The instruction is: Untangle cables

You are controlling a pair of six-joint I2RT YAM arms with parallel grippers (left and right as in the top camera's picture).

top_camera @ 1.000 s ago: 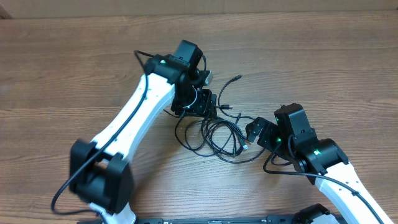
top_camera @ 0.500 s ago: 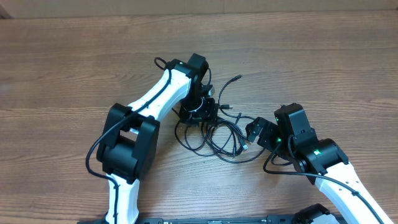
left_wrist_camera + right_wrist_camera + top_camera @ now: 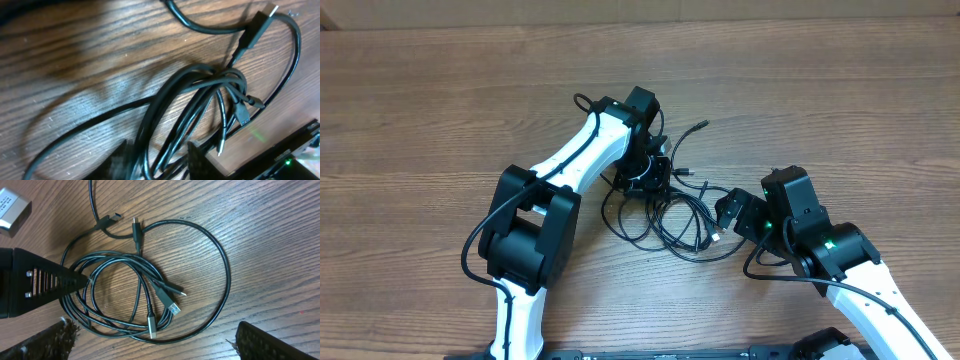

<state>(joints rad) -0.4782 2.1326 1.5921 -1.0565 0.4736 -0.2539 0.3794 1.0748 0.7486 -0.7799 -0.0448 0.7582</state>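
since a second ago the left arm (image 3: 570,160) has been folded in toward the middle of the table, its elbow now set low at the near left, and the left gripper (image 3: 645,178) has been brought down onto the far edge of the cables (image 3: 670,215); over the last half second hardly anything is seen to have shifted. the cables are found as a bunch of thin black cords in loose overlapping loops on the wooden table (image 3: 420,110), a little right of centre and between the two grippers, with one strand led off toward the far side and ended in a small plug (image 3: 703,126). in the left wrist view several strands are seen running between the left gripper's fingers (image 3: 200,160), which stand close on either side of them, but whether the strands are actually pinched cannot be told. a silvery usb plug (image 3: 270,9) is shown at the top right of that view. the right gripper (image 3: 735,213) is held just beside the near right edge of the loops, its fingers (image 3: 260,340) spread wide apart, and several silvery plug ends (image 3: 172,308) are seen lying close together inside the loops.
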